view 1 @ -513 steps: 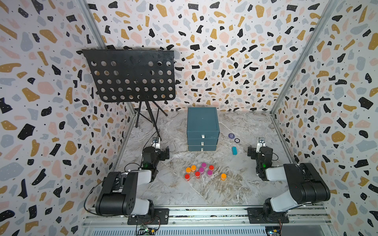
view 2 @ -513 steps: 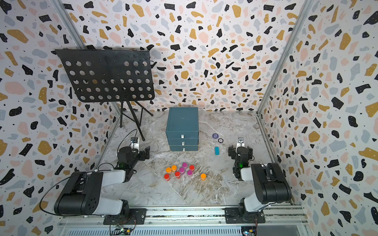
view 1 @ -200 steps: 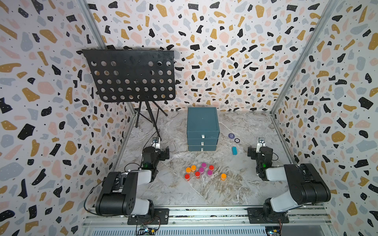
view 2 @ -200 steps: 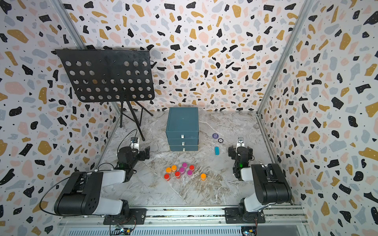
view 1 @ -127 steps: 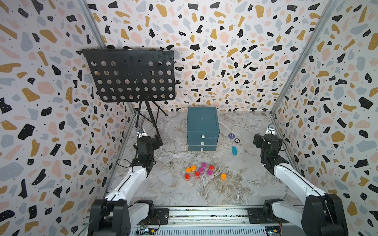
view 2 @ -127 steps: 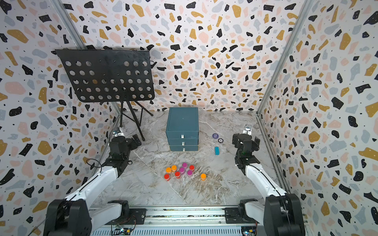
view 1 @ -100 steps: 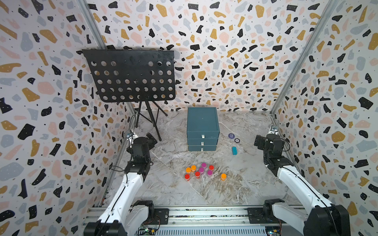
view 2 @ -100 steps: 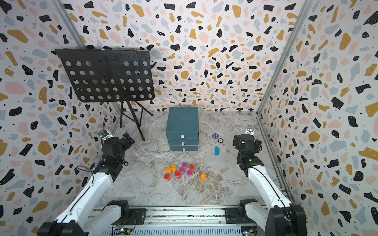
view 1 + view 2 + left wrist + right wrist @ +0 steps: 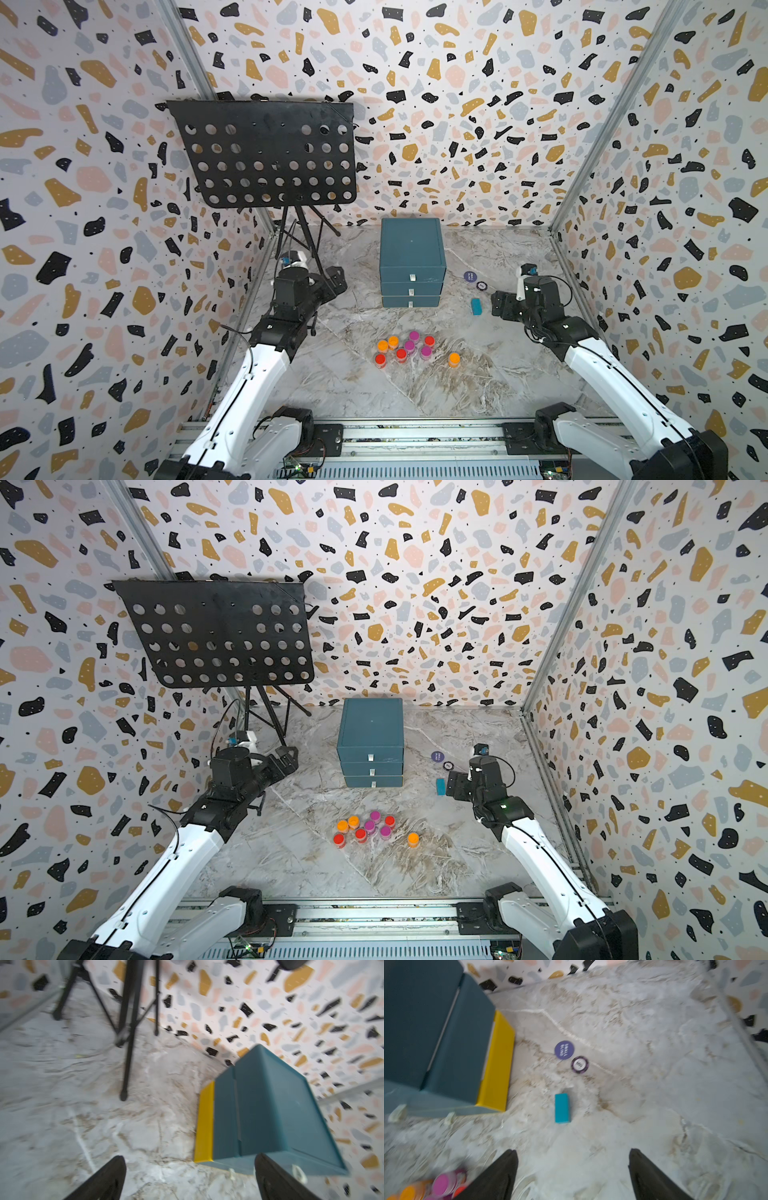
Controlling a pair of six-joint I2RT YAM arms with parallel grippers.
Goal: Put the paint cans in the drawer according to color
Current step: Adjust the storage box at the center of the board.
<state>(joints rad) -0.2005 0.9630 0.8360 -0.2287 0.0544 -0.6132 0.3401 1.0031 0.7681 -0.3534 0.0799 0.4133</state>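
Both claws released, empty — left gripper, right gripper — so align one squarely on the white pull of a drawer before lifting paint cans.

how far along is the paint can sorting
Done: nothing yet; all nine paint cans sit on the table, and the drawer chest has its three drawers shut. In hand: nothing; left gripper and right gripper are open, empty. Left: opening drawers, sorting every can by color.

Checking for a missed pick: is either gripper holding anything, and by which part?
Nothing is held: the left gripper and right gripper are both open and empty.
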